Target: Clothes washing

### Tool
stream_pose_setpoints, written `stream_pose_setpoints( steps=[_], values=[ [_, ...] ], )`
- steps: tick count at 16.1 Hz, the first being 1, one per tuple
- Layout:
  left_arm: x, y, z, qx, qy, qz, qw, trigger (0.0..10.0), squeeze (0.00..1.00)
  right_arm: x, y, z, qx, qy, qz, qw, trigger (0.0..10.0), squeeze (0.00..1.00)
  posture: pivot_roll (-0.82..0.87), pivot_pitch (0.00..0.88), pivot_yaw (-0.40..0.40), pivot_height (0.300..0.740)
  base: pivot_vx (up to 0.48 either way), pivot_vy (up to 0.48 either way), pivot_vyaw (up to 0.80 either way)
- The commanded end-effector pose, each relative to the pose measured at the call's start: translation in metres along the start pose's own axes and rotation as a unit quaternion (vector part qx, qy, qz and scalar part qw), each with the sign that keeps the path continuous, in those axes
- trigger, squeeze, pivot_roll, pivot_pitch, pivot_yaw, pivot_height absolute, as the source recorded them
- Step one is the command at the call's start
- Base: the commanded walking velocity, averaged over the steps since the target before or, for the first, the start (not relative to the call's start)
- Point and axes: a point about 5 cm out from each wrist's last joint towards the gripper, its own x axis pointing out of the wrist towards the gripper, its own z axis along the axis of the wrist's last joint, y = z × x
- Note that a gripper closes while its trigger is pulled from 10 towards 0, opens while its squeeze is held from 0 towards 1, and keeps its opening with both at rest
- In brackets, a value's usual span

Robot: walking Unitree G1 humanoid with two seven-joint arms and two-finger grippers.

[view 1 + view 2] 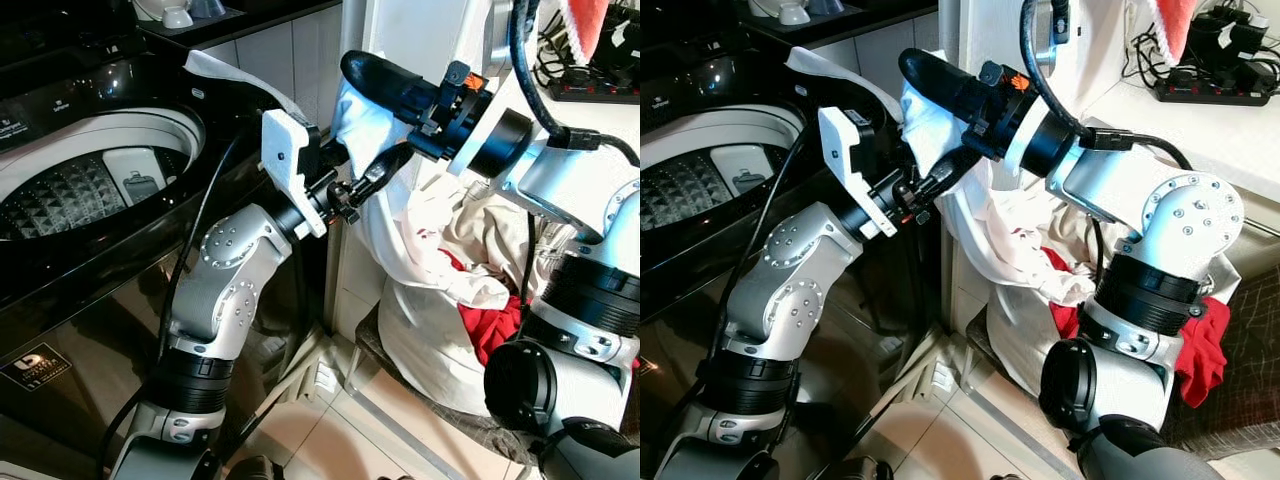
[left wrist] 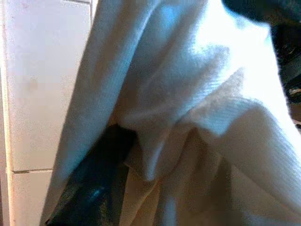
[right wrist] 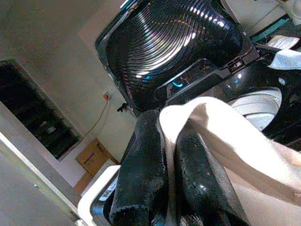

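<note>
Cloth point(image 1: 385, 215): white, hangs right of washer point(image 1: 95, 175).
Right claw point(image 3: 176, 155): clamped on cloth.
Left claw point(image 1: 375, 175): state unclear.
Risk: cloth may snag, missing drum.

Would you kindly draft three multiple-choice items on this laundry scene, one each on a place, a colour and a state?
1. Where is the washing machine relative to the laundry pile?
A. To the robot's left of it
B. To the robot's right of it
C. Behind it

2. What colour is the garment showing inside the pile beneath the pale clothes?
A. Green
B. Red
C. Yellow

3. What is the right gripper doing?
A. Hanging idle, open
B. Resting inside the drum
C. Shut on the white cloth

Answers:
1. A, the open machine sits left in the head views, the pile right.
2. B, a red garment shows among the pale clothes.
3. C, the right wrist view shows its fingers pinching the cloth; the left gripper is beside it.
</note>
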Motion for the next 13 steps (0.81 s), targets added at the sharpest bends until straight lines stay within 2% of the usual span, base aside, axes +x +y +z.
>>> stream_pose_setpoints(
  steps=[1, 8, 9, 10, 12, 13],
  values=[
    [0.002, 0.0, 0.004, -0.002, -0.009, -0.004, 1.0, 0.0, 0.0, -0.001, 0.004, 0.002, -0.008, -0.003, 0.007, 1.0, 0.0, 0.0, 0.04, 0.0, -0.013, 0.74, 0.0, 0.0, 0.0],
    [0.002, 0.0, 0.004, -0.003, -0.01, -0.01, 1.0, 0.0, 0.0, -0.002, 0.008, 0.007, -0.029, -0.007, 0.008, 1.0, 0.0, 0.0, 0.03, 0.0, -0.007, 0.74, 0.0, 0.0, 0.0],
    [0.002, 0.002, 0.005, -0.002, -0.011, -0.007, 1.0, 0.0, 0.0, -0.002, 0.009, 0.009, -0.037, -0.012, 0.012, 0.999, 6.5, 0.4, 0.03, 0.0, -0.006, 0.74, 0.0, 0.0, 0.0],
    [0.002, 0.003, 0.006, 0.0, -0.013, 0.0, 1.0, 0.0, 0.0, -0.004, 0.011, 0.011, -0.035, -0.02, 0.025, 0.999, 10.0, 1.0, 0.04, 0.0, -0.01, 0.74, 0.0, 0.0, 0.0],
    [0.001, 0.009, 0.006, 0.009, -0.01, 0.017, 1.0, 0.0, 0.0, -0.008, 0.01, 0.017, -0.032, -0.039, 0.026, 0.998, 10.0, 1.0, 0.03, 0.0, -0.014, 0.74, 0.0, 0.0, 0.0],
    [-0.001, 0.013, 0.006, 0.011, -0.01, 0.027, 1.0, 0.0, 0.0, -0.012, 0.012, 0.024, -0.047, -0.048, 0.024, 0.997, 10.0, 1.0, 0.03, 0.0, -0.003, 0.74, 0.0, 0.0, 0.0]
  ],
)
